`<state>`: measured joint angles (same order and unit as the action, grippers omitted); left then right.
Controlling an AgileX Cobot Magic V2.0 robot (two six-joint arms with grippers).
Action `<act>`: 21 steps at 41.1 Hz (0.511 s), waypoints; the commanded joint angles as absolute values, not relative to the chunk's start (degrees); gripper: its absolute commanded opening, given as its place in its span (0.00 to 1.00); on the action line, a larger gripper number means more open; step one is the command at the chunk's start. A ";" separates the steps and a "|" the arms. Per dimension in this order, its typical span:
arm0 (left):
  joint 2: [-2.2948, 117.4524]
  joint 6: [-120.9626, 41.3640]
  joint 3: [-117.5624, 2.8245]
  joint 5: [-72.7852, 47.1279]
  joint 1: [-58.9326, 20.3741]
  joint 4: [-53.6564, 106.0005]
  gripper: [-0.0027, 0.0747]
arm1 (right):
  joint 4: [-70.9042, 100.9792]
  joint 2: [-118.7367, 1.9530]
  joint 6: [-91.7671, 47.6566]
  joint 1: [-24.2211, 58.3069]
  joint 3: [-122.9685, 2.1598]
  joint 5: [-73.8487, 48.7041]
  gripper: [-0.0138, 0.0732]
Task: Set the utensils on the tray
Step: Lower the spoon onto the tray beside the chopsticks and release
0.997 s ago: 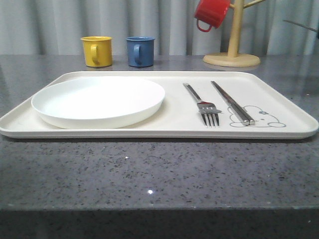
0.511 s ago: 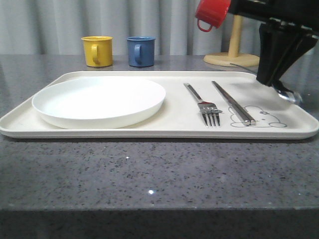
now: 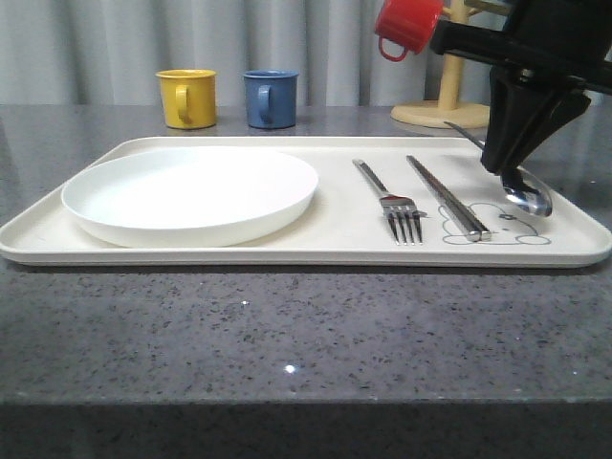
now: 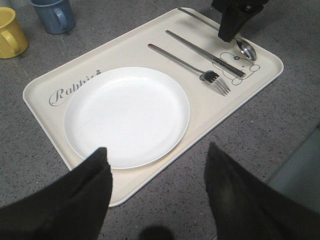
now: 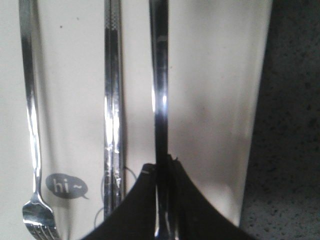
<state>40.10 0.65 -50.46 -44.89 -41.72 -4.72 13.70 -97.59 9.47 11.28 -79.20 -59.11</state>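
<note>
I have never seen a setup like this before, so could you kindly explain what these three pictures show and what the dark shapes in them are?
These come from a two-armed robot working at a grey table. One picture looks forward over the table; the other two come from cameras on each wrist.

On the table lies a cream tray carrying a white plate, a fork and chopsticks. Behind it stand a yellow mug and a blue mug; a red mug hangs on a wooden stand.

The dark shape at the right is the right gripper, shut on a spoon over the tray's right end. In the right wrist picture its fingers pinch the handle. The two dark blurs in the left wrist picture are the open left gripper, holding nothing.
</note>
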 commanded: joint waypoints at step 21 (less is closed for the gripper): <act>39.94 1.17 -51.94 -40.33 -42.13 -4.72 0.55 | 13.46 -96.85 8.86 11.19 -80.81 -59.64 0.48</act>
<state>40.10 0.65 -50.46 -44.80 -41.72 -4.72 13.68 -100.53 9.52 11.28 -79.20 -60.10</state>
